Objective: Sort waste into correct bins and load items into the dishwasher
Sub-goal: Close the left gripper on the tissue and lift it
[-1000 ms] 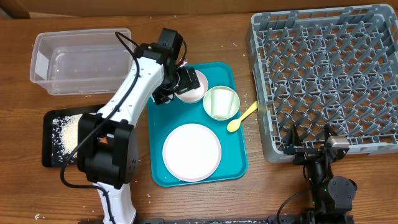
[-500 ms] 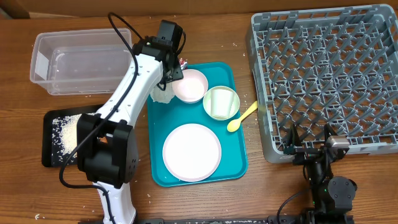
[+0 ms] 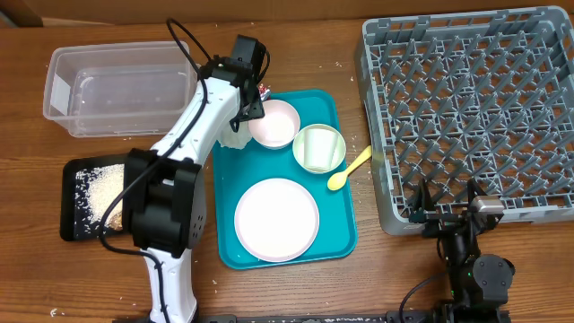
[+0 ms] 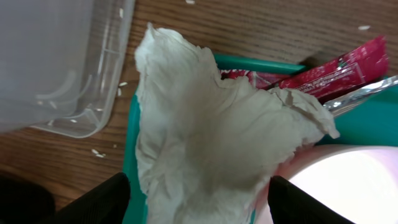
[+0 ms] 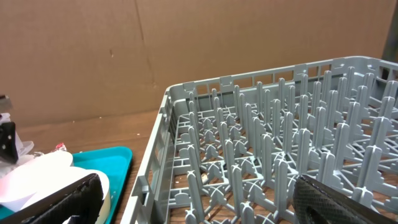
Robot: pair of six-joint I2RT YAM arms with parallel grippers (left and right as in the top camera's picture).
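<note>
One loose hold could drop the napkin (image 4: 205, 124) short of the clear tub (image 4: 56, 62), or drag along the red wrapper (image 4: 336, 68) just beside it. White, soft and crumpled, it sits between the left tool's (image 4: 198, 185) fingers over the teal tray's (image 4: 261, 62) corner, toward the surface's far edge. Whether it is pinched, I cannot tell. The right tool (image 3: 446, 196) is spread.

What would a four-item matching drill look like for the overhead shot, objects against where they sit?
Things:
1. loose rice
2. yellow spoon
3. large white plate
4. clear tub

Places:
a. near end of the teal tray
b. straight on the table, far left corner
c. in the black tray
d. handle sticking out over the teal tray's right edge

Pairs: 1-c, 2-d, 3-a, 4-b
</note>
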